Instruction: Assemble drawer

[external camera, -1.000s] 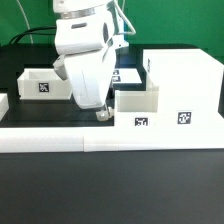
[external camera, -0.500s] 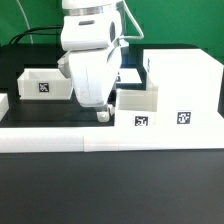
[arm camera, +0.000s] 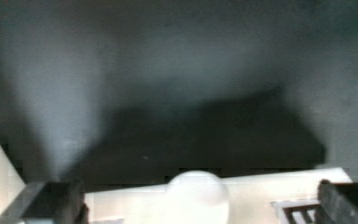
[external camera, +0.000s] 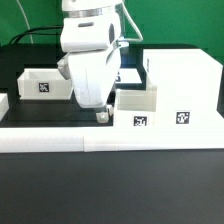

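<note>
The drawer box (external camera: pixel 135 104) lies just beside the spread fingers (external camera: pixel 101 113).

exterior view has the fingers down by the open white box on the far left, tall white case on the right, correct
Not quite. The exterior view shows the fingers down by the middle box, the one beside the tall white case on the right, not by the far-left open box.

The arm (external camera: pixel 88 52) was glossy white, rounded and bulky, with a thin dark cable (external camera: pixel 127 20) beside it, and its end effector (external camera: pixel 101 115) carried small dark-grey fingers (arm camera: pixel 51 204).
</note>
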You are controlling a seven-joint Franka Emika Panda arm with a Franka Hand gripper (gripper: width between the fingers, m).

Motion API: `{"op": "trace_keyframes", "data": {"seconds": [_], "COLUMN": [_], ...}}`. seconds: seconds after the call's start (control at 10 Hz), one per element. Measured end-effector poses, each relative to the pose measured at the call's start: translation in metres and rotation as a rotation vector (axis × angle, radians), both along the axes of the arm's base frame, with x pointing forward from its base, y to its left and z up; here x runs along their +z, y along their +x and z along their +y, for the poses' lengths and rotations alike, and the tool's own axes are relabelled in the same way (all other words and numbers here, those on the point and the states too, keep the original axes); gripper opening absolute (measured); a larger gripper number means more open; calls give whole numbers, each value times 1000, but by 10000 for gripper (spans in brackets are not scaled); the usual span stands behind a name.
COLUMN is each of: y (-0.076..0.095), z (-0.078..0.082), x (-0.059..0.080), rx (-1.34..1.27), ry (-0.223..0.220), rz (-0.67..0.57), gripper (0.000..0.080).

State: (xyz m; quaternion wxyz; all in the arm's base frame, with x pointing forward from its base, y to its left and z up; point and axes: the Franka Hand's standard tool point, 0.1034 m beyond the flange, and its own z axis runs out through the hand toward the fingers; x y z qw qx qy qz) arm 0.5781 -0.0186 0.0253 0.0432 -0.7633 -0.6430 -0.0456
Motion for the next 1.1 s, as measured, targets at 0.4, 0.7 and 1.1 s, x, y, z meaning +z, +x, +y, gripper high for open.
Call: {"op": "trace_keyframes", "data": {"seconds": [0.4, 0.7, 1.1], "y": [-3, -3, -3], "z": [2, 2, 3], "x": [-1, -1, -3], "rx": [146, 150, 196], "ry": [-18, -18, -34], "rz": [1, 1, -1], "gripper": [649, 649, 649]}}
